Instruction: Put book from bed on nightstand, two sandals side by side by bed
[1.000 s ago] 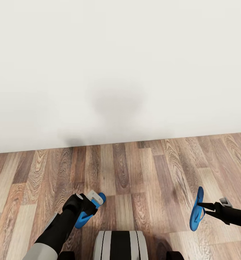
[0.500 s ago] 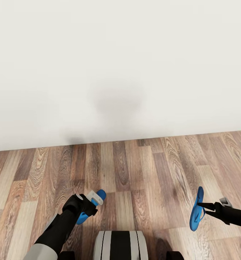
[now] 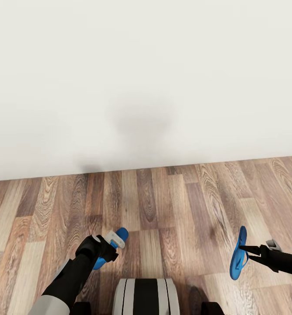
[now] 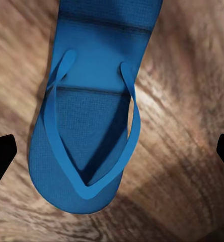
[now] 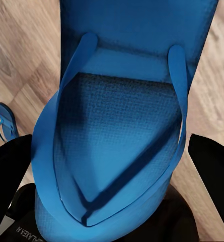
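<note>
Where my right wrist camera looks down past the sandal, small pale letters run along a dark part of my own body at the frame's corner; they read something like "PLAXEA H", cut off and too small to be sure of; no other writing shows, and neither sandal carries a mark I can read. Both sandals are bright blue flat flip-flops with thin blue thong straps meeting in a V at the toe, the footbed finely textured. My left gripper (image 3: 113, 242) has the left sandal (image 3: 119, 235) at its tip, the blue toe poking out past the pale housing low over the wood plank floor (image 3: 163, 205); in the left wrist view that sandal (image 4: 89, 126) lies strap-side up against the planks, my dark fingertips (image 4: 1, 156) standing well out to either side of it, so I cannot tell how or whether it is clamped. My right gripper (image 3: 250, 250) is pinched on the right sandal (image 3: 238, 253), which hangs on edge, its long side running away from me, clear of the floor; in the right wrist view this sandal (image 5: 122, 131) spreads between my black fingers (image 5: 11, 176). Ahead, a plain white wall (image 3: 146, 78) meets the floor; a faint grey shadow marks it.
</note>
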{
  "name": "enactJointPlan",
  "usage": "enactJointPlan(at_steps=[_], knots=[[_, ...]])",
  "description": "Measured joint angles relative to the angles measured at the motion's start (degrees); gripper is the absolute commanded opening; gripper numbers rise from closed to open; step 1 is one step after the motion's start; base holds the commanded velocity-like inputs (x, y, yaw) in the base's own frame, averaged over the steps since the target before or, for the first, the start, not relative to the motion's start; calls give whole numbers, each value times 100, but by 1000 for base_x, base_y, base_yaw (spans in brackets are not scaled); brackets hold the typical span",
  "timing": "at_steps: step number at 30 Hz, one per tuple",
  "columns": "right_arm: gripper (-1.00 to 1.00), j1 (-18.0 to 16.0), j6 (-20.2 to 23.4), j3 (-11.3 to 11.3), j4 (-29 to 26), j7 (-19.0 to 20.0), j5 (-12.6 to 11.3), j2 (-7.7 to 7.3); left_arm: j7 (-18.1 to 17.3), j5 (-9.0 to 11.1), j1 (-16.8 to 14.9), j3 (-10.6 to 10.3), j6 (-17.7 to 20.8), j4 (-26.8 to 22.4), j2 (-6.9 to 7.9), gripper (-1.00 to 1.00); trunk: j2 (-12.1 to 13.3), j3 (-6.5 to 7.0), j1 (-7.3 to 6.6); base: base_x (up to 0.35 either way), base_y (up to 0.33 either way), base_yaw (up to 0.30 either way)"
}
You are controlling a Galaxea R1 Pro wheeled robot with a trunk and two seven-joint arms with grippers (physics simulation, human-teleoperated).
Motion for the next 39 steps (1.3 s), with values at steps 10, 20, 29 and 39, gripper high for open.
enactJointPlan(at_steps=[10,20,29,39], knots=[[-100,-1,1,0,-1,-4,-5,0,5,-6,0,0,0,-3,0,100,-11,-178,20,0,0,0],[-100,-1,0,0,-1,-4,-5,0,33,-40,0,9,7,-9,8,100,-11,-178,20,0,0,0],[-100,-1,0,0,-1,-4,-5,0,485,-36,0,1,15,-9,-1,100,-11,-178,20,0,0,0],[-100,-1,-2,0,-1,-3,-5,0,523,-34,0,1,16,-9,-6,100,-11,-178,20,0,0,0]])
